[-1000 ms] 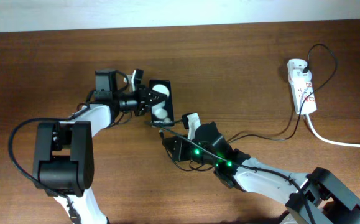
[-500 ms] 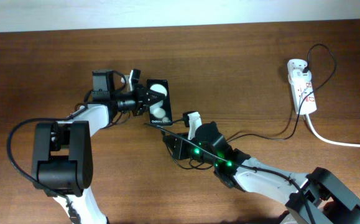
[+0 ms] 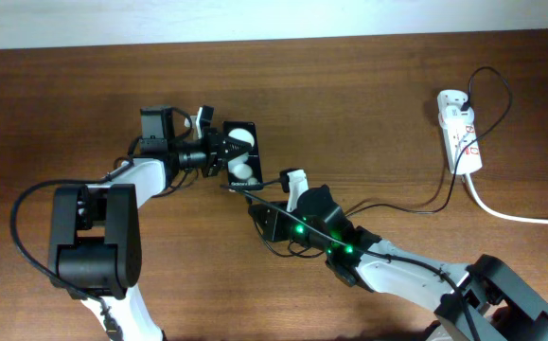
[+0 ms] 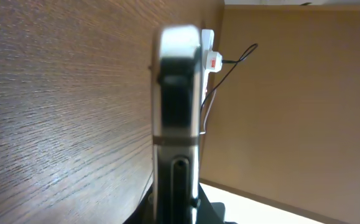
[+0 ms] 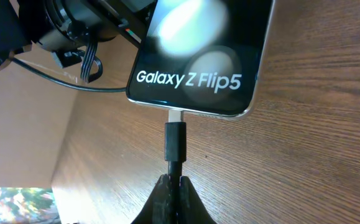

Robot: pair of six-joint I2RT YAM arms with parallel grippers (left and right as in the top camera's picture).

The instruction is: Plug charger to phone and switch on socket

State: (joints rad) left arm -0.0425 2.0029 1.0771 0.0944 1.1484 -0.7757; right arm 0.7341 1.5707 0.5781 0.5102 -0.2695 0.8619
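1. Counter (image 3: 349,85) of brown wood carries everything.
2. Socket (image 3: 459,131) lies at the right side, well apart from both arms, with its thick white cord (image 3: 520,216) trailing right.
3. Phone (image 3: 243,157) sits left of centre, clamped at its side by the left end effector (image 3: 222,152).
4. Charger (image 5: 175,142) plug touches the phone's lower edge, metal tip showing. The right end effector (image 5: 172,184) pinches the cable just behind it.

Brown wooden table (image 3: 349,104), pale wall (image 3: 160,19) behind.
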